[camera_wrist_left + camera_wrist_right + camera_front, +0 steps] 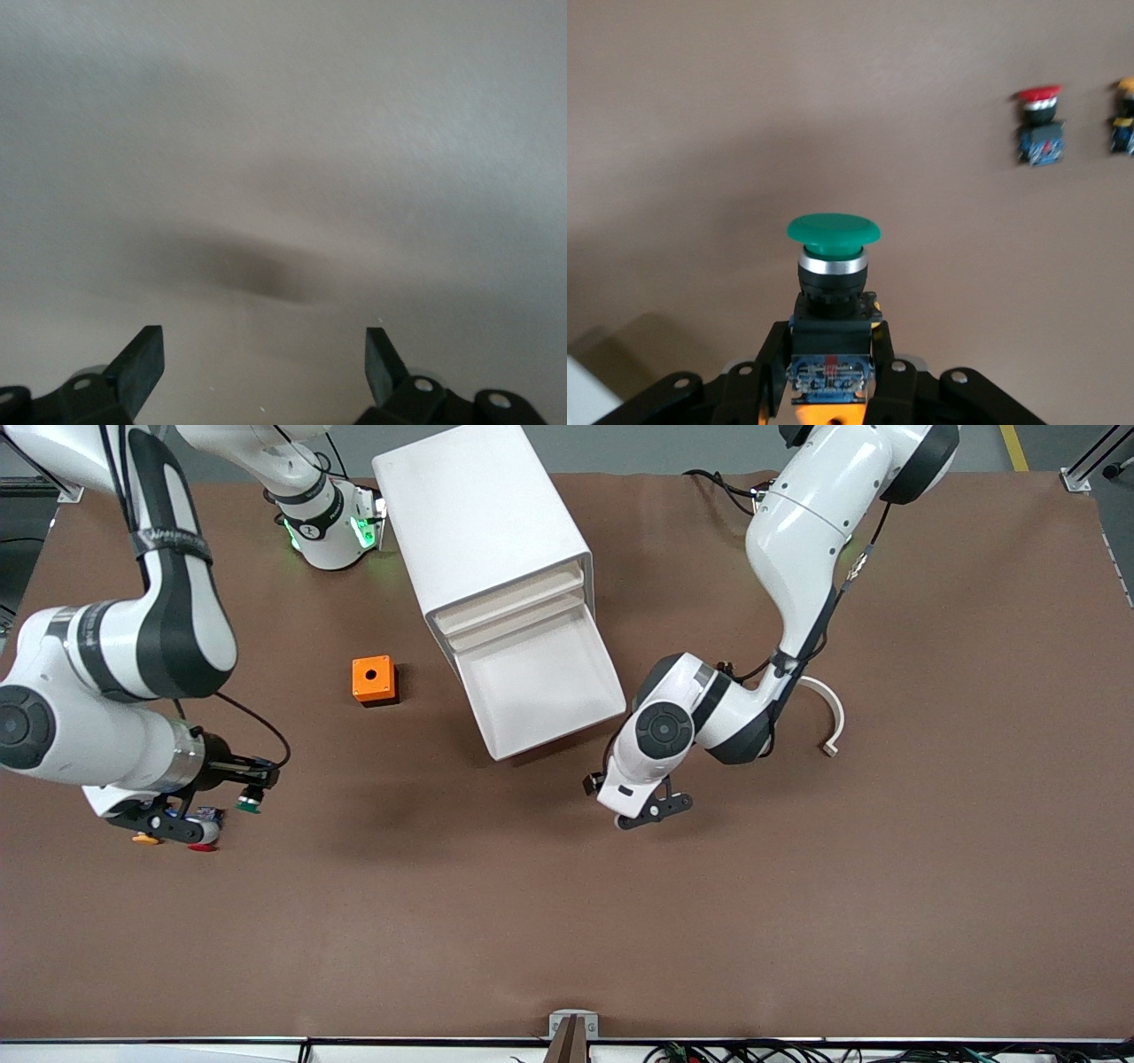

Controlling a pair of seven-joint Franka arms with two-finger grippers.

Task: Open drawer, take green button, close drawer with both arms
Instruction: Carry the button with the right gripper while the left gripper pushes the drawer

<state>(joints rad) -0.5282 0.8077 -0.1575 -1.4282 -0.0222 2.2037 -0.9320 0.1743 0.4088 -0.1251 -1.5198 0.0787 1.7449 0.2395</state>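
The cabinet [483, 522] stands at the middle of the table near the robots' bases. Its lowest drawer [540, 682] is pulled out and looks empty. My right gripper [246, 793] is shut on the green button [249, 804] and holds it well above the table toward the right arm's end. In the right wrist view the button's green cap [833, 228] stands upright with its dark body clamped between the fingers [764, 372]. My left gripper [651, 810] hangs open and empty over the table beside the open drawer's front corner. Its fingers [142, 363] stand wide apart over bare table.
A red-capped button [204, 847] and an orange-capped button [144, 839] sit on the table partly under my right hand; both show in the right wrist view [1038, 124] [1125, 115]. An orange box [374, 679] stands beside the drawer. A white curved piece [831, 717] lies by the left arm.
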